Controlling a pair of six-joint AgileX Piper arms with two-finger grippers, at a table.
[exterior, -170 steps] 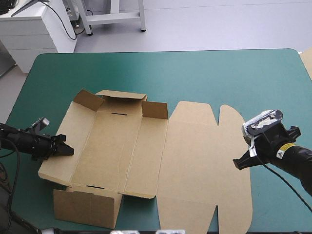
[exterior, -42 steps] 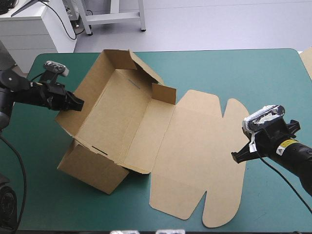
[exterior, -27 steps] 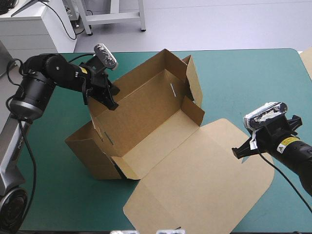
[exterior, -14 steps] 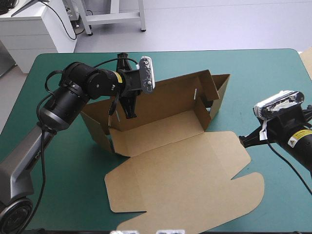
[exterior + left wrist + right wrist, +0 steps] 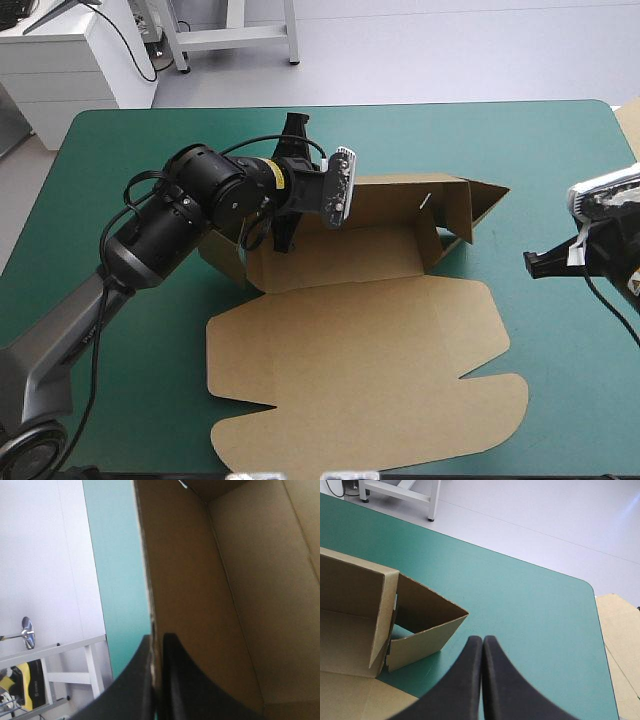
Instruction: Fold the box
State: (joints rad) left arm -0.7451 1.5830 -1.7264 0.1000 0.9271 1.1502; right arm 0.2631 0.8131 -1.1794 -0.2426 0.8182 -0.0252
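Note:
The brown box (image 5: 350,255) stands at mid-table as an open tray with its walls raised. Its lid (image 5: 360,370) lies flat toward the near edge. My left gripper (image 5: 279,238) is at the tray's far wall, shut on the box. In the left wrist view the left gripper (image 5: 157,647) pinches the upright wall's top edge, the box (image 5: 225,590) interior on one side. My right gripper (image 5: 535,265) hovers to the right of the box, apart from it. In its own view the right gripper (image 5: 482,641) is shut and holds nothing, with the box's splayed end flap (image 5: 422,622) ahead.
More brown board (image 5: 630,125) shows at the table's right edge, and in the right wrist view this board (image 5: 620,635) lies beyond the rounded far right corner. Bare teal-green cover (image 5: 540,170) stretches between the box and that corner.
The left arm has swung the box round from the table's left to its middle, turning it until the lid lies toward the near edge. The right gripper has drawn back to the right.

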